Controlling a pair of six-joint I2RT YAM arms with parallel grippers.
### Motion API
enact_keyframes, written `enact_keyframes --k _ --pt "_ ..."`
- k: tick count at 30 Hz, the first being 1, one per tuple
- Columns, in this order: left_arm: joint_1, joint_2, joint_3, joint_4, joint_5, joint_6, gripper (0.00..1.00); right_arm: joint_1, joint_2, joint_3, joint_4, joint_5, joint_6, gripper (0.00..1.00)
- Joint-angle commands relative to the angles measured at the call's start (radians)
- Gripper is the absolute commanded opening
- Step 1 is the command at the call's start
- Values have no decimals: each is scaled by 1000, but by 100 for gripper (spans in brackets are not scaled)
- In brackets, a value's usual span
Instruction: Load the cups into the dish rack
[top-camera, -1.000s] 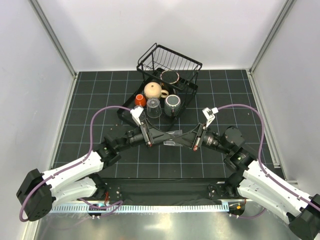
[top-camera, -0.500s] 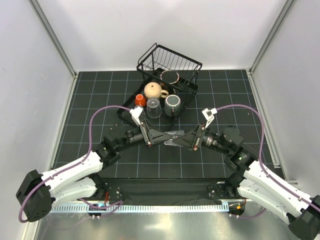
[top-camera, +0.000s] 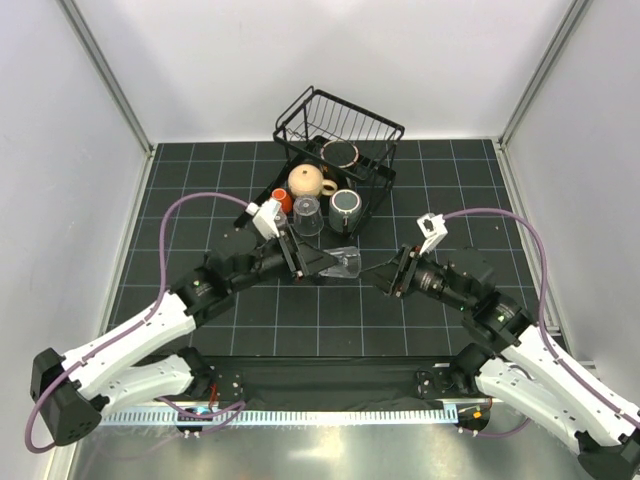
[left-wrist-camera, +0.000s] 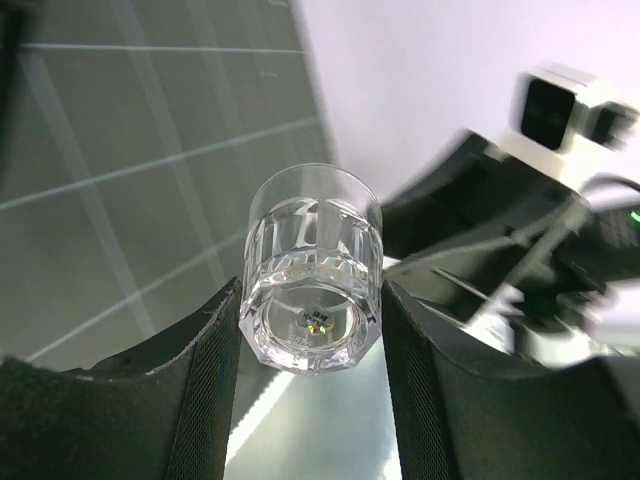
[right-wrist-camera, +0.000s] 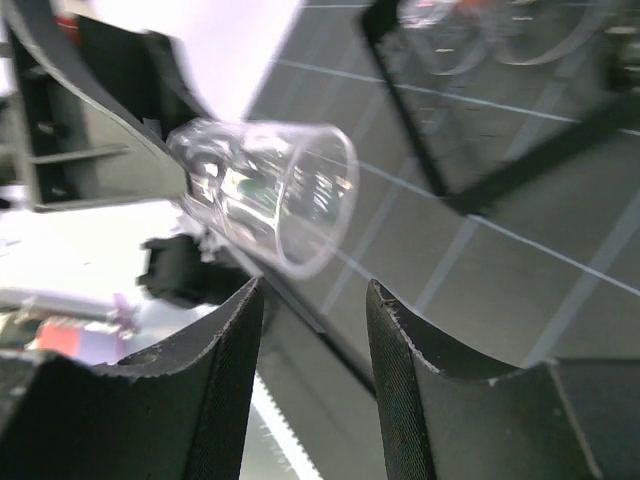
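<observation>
Over grid mat (top-camera: 200, 190), clamps clear tumbler (top-camera: 345, 262) sideways with left gripper (top-camera: 326, 262), holds right gripper (top-camera: 383, 275) parted, empty, near its rim.

We are looking at a left arm (top-camera: 150, 330) and a right arm (top-camera: 545, 385), both wearing smooth white shells with black joints between them. Just behind the left pincer (top-camera: 338, 262) and the right pincer (top-camera: 380, 277), black rounded housings are narrowing toward the tips. A small white box (top-camera: 265, 217) is sitting above each housing. A purple cable (top-camera: 200, 200) is trailing back from behind each pincer. The fingers (left-wrist-camera: 210, 390) are showing matte black, with finely ribbed inner faces.
</observation>
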Motion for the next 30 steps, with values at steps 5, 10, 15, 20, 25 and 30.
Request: enact_keyframes --k 5,10,15,20,25,30 --pt "-5 165 279 -459 -357 202 0 3 -44 96 -252 204 -104 48" --pt "-3 313 430 -588 -486 320 0 1 -71 135 -344 238 -138 49" --pt "0 489 575 -679 -532 419 0 3 -109 156 -416 295 -153 49" --pt "8 669 724 -751 -557 490 0 3 -130 152 -432 303 -159 49" --pt "28 792 784 -775 -563 513 0 3 -133 153 -449 310 -173 49" --pt "34 861 818 -809 -613 522 0 3 -138 139 -444 313 -176 49"
